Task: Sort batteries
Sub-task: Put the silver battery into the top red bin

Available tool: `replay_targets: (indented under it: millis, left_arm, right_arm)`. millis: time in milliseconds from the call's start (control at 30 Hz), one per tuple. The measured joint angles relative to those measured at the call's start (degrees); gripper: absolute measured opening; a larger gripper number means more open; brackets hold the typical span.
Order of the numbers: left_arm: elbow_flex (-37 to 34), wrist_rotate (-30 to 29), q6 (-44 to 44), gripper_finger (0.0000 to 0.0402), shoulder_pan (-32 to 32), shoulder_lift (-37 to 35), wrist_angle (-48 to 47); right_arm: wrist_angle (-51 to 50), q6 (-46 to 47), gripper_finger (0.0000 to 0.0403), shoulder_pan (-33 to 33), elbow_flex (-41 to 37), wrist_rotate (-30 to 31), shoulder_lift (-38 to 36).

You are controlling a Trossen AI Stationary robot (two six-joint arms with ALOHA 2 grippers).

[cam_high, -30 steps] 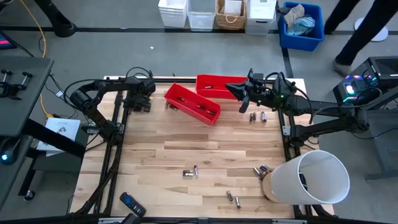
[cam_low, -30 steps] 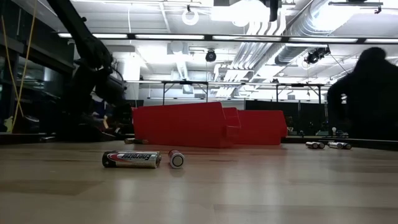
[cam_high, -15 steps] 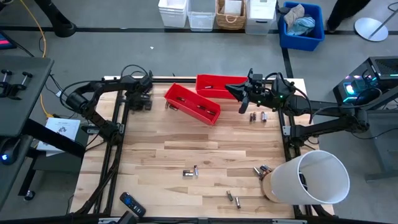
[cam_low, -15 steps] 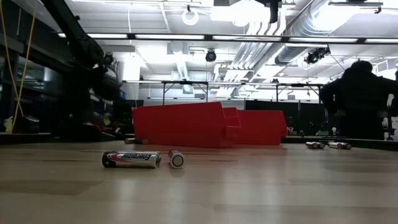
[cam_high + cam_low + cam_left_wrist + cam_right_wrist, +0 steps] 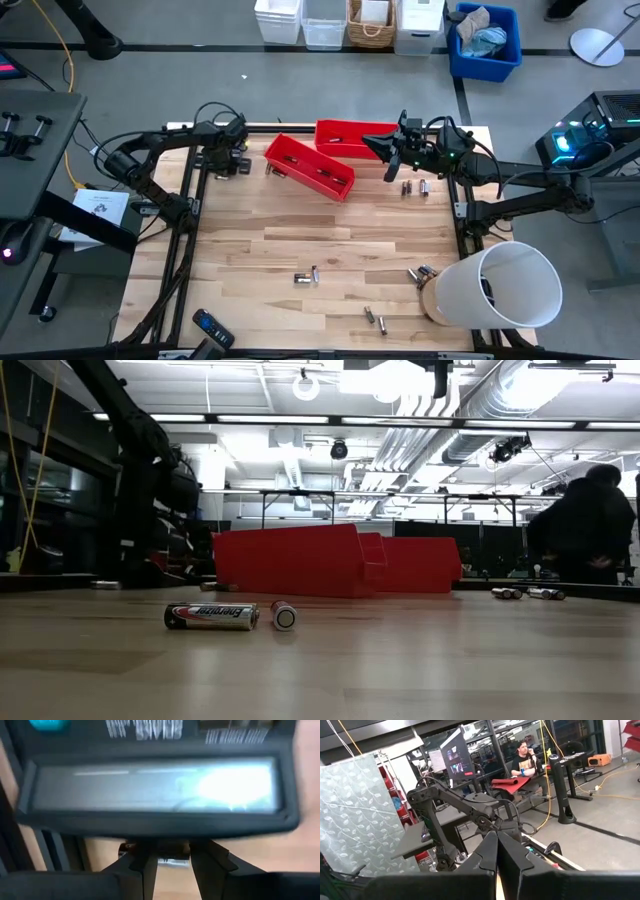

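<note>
Dark and folded over the far left corner of the table, the left gripper (image 5: 232, 155) is shifting only slightly compared with a second ago: it is hanging a touch nearer the tilted red bin (image 5: 308, 166) than it was, its fingers (image 5: 145, 865) partly spread around a small battery (image 5: 172, 861) seen between them, with a calculator (image 5: 155, 785) filling the wrist view just beyond. Whether the fingers are actually pinching that battery I cannot tell. That small move suggests a pick at this corner is under way, so sorting is barely advancing. Meanwhile the right gripper (image 5: 392, 150) is waiting, unmoved, above the second red bin (image 5: 345, 135), fingers pressed together and carrying nothing. Most batteries are lying loose: a pair (image 5: 306, 277) in the near middle of the board, another (image 5: 375, 319) toward the near edge, a few (image 5: 421, 272) beside the white bucket (image 5: 500, 285), and a cluster (image 5: 415, 187) just below the right gripper. Pale wooden planks are forming the table (image 5: 250, 230), with a remote control (image 5: 213, 328) at its near left corner. Beyond it, storage tubs and a blue crate (image 5: 485, 40) are standing on the grey floor, and a person (image 5: 585, 525) is moving about the room behind.
</note>
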Motion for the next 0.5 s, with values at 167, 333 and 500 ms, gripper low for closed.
replay_targets:
  millis: [167, 333, 500]
  left_arm:
    - [-1.1, -0.2, 5.4, 0.0104, 0.0, -0.1, -0.8]
    - [-1.1, -0.5, 12.9, 0.0104, 0.0, -0.1, -3.2]
    - [-1.2, 1.6, 11.2, 0.0103, -0.3, -1.2, -8.3]
  right_arm:
    - [-0.9, 1.0, 0.0, 0.0, 0.0, 0.0, 0.0]
    - [-0.9, 1.0, 0.0, 0.0, 0.0, 0.2, 0.0]
    - [-0.9, 1.0, 0.0, 0.0, 0.0, 0.2, 0.0]
